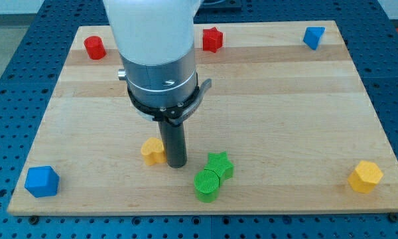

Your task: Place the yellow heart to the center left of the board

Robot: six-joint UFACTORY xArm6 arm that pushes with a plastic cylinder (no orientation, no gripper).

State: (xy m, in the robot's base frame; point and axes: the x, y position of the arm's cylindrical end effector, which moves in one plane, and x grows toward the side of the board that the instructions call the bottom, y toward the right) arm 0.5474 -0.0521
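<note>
The yellow heart (152, 151) lies on the wooden board (265, 113), left of centre and near the view's bottom. My tip (177, 164) stands right against the heart's right side, touching or nearly touching it. The arm's white and grey body hangs above and hides the board behind it. A green star (220, 162) and a green cylinder (207, 185) sit together just right of my tip, a little apart from it.
A blue cube (41, 181) sits at the bottom left corner. A red block (94, 47) is at the top left, a red star (212, 39) at the top centre, a blue block (313, 37) at the top right, a yellow hexagonal block (365, 176) at the bottom right.
</note>
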